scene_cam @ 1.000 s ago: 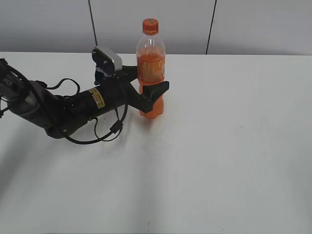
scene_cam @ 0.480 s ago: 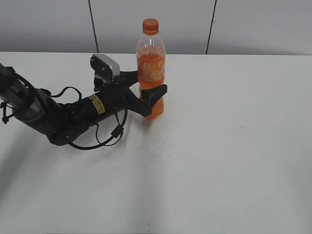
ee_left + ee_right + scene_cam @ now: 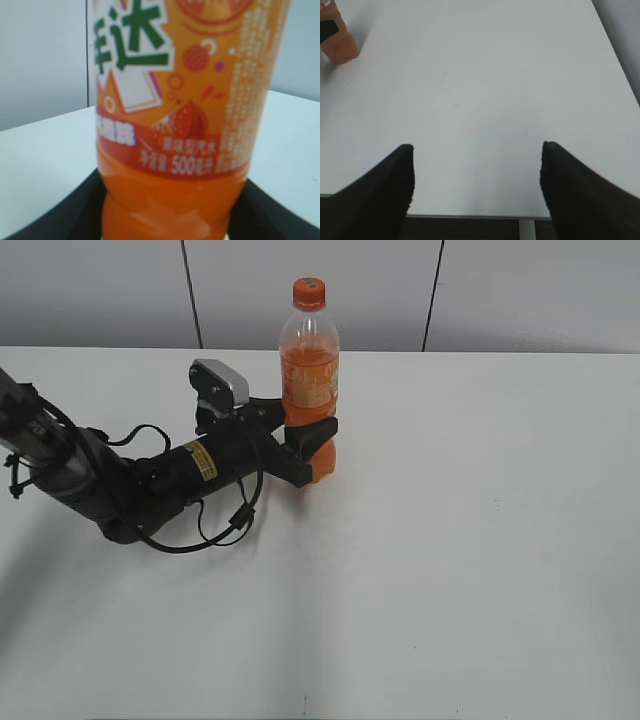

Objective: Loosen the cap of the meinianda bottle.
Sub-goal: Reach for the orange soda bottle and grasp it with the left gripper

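Observation:
The meinianda bottle (image 3: 310,380) stands upright on the white table, full of orange drink, with its orange cap (image 3: 308,292) on top. My left gripper (image 3: 308,427) reaches in from the left and is shut on the bottle's lower body, just under the label. In the left wrist view the bottle (image 3: 175,100) fills the frame and black fingers (image 3: 75,215) press against both its sides. My right gripper (image 3: 477,147) is open and empty above the table's near edge, far from the bottle's base (image 3: 337,47) at top left. It is out of the exterior view.
The white table (image 3: 480,540) stretches bare to the right of and in front of the bottle. A grey panelled wall (image 3: 540,290) runs behind it. The left arm's body and looping cables (image 3: 190,510) lie low over the table's left part.
The left gripper's jaws have closed in against the bottle's lower body, and the arm has shifted slightly. The bottle stays upright in place. The right gripper is unchanged.

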`<state>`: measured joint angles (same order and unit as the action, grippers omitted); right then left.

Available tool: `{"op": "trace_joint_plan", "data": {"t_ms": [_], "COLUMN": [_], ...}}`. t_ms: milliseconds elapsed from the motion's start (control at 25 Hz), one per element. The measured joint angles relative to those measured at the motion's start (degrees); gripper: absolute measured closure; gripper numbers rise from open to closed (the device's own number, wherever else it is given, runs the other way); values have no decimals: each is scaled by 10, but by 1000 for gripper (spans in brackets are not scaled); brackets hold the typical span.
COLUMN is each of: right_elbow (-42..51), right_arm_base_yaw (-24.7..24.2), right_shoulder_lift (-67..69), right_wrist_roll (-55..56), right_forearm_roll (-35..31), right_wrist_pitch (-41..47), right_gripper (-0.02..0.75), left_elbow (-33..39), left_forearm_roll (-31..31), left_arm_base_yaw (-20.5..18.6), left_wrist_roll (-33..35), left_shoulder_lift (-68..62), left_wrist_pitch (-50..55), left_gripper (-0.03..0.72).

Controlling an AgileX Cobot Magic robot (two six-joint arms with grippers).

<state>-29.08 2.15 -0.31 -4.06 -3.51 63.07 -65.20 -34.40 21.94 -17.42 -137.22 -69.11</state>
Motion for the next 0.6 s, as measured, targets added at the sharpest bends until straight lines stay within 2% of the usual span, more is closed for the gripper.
{"op": "trace_joint_plan", "data": {"t_ms": [480,600], "right_elbow": [0,0], "right_arm_base_yaw": [0,0], "right_shoulder_lift": [0,0], "right_wrist_roll": [0,0], "right_forearm_roll": [0,0], "right_wrist_pitch": [0,0], "right_gripper": [150,150], "left_elbow": [-4,-5], "left_forearm_roll": [-17,-54], "left_arm_base_yaw": [-1,-5], "left_wrist_roll": [-1,-1], "left_shoulder_lift": [0,3], "left_wrist_pitch": [5,4], "left_gripper": [274,274]}}
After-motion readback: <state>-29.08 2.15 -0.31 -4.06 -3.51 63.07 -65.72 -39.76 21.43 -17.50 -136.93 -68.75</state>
